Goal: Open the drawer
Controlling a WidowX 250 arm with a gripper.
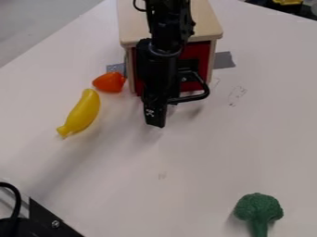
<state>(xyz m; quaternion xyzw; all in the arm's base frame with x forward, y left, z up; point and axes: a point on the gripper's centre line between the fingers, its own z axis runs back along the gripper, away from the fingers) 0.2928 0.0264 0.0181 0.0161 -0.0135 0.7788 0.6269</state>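
A smooth white table (204,148) spreads beneath the gripper (156,122), whose spread or pressed-together state cannot be told. Behind it stands a boxy pale-wood cabinet (206,21); the gripper partly blocks its flat red drawer (199,49). In view, a curved, glossy yellow banana (83,112) lies left of the gripper, a bumpy green broccoli (259,208) well apart at lower right. The drawer's looped black handle (190,98) is just right of the gripper; a rounded orange piece (109,82) sits left, beside the cabinet.
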